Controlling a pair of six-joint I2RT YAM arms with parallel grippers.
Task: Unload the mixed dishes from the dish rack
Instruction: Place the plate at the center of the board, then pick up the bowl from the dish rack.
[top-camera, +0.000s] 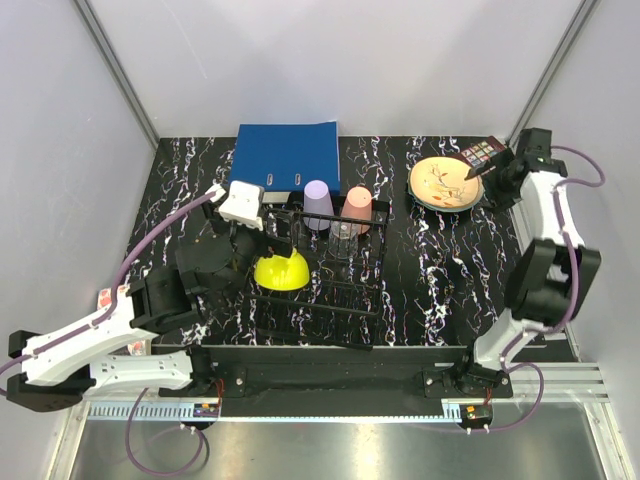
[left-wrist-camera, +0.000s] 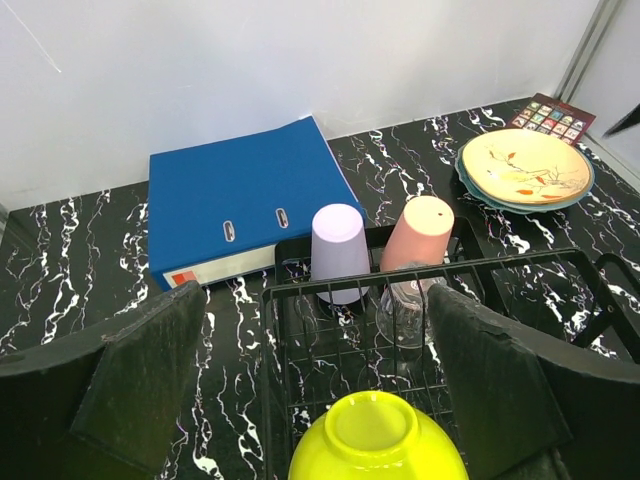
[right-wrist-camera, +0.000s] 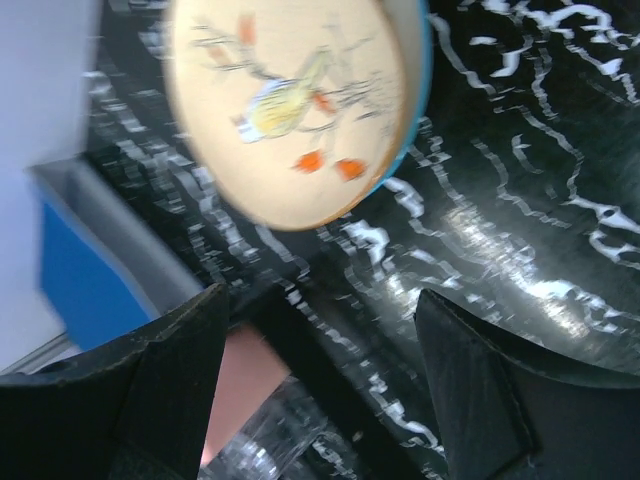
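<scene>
Okay, left tool (left-wrist-camera: 318, 380) spread wide over the glossy yellow bowl (left-wrist-camera: 377, 440), dome-up at the wire rack's (left-wrist-camera: 500, 262) left edge. Right tool (right-wrist-camera: 320, 400) spread, gripping nothing, by the stacked plates (right-wrist-camera: 300, 100) far right; marbled table (top-camera: 420, 270) strip between.

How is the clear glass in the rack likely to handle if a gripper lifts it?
The clear glass looks smooth and glossy, so it may slip in a grip. Being glass, it is probably fragile against the wire bars of the dish rack. The salmon-pink cup right beside it might tip.
</scene>
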